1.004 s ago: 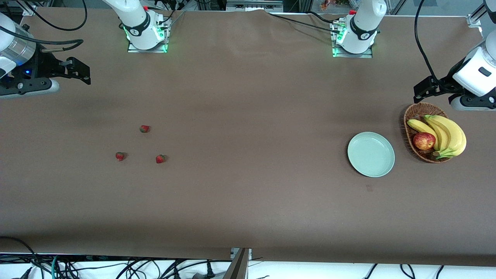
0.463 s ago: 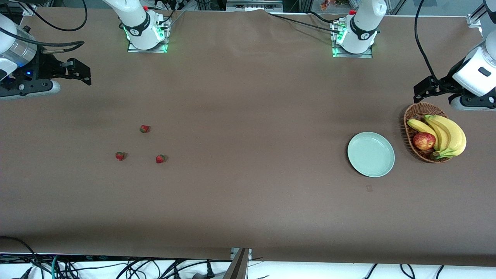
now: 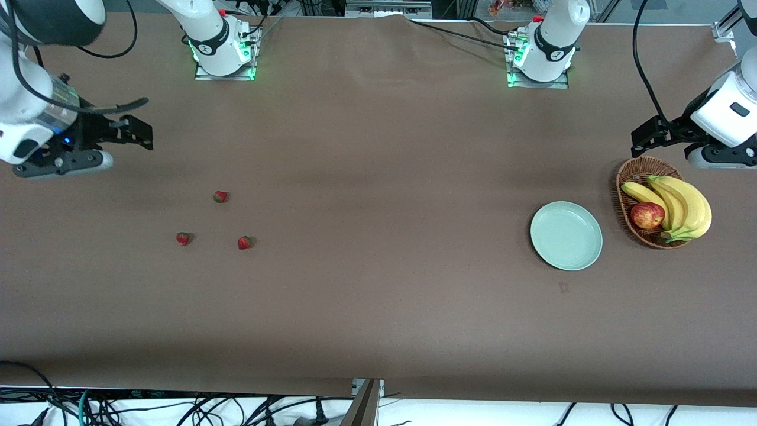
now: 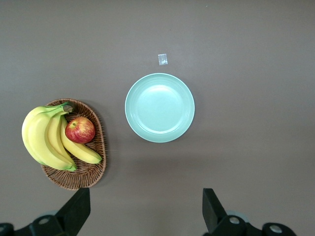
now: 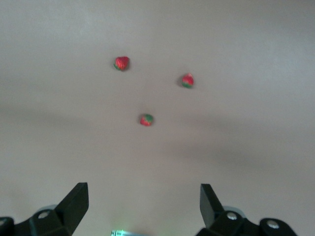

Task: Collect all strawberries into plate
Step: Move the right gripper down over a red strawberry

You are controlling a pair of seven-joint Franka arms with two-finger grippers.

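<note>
Strawberries, three small red berries with green caps (image 3: 220, 196) (image 3: 183, 238) (image 3: 244, 242): loose triangle on the brown worktop (image 3: 378, 177), frame's left-centre. Plate, round pale mint-green dish (image 3: 566, 235): right-centre, bare, beside the brown woven wicker basket (image 3: 634, 173). Right gripper (image 3: 141, 131): upper left, fingers apart. Left gripper (image 3: 640, 137): upper right above the basket, fingers apart, waiting.

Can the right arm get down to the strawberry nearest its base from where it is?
Probably yes. The right end effector hangs open over bare table by that strawberry, holding nothing, and nothing stands between them. The other two berries lie apart from it.
</note>
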